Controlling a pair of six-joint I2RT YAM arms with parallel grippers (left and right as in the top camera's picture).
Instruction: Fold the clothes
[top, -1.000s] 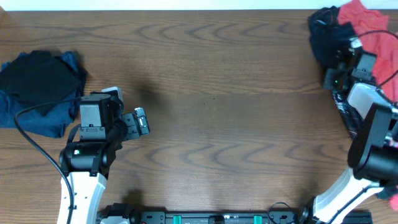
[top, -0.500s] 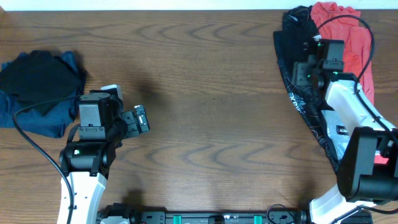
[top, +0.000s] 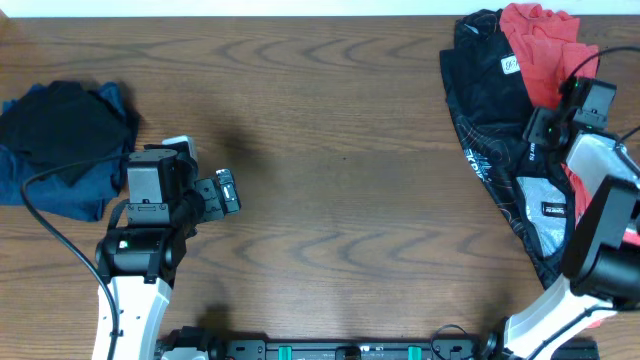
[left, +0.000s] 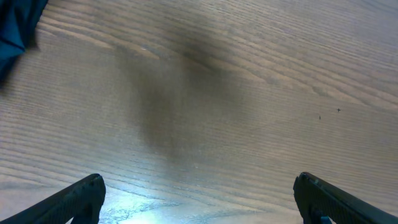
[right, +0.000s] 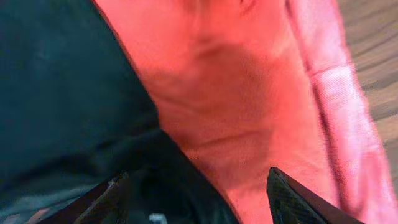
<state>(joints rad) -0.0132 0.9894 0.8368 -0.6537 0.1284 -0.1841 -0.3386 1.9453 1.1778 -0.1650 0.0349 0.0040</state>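
Jersey (top: 490, 110) overlaps red shirt (top: 545, 45); right tool (right: 198, 196), jaws apart and empty, could pinch both layers. Left tool (left: 199, 199) wide open, empty.

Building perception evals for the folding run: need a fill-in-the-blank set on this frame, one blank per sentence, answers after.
1. The black jersey lies spread along the robot's ___ edge of the table.
2. The shirt bunched beside it is coral-___.
3. The left gripper hangs over bare wood with its jaws ___.
4. The heap of dark blue clothes lies beside the ___ arm.
Missing words: right; red; open; left.
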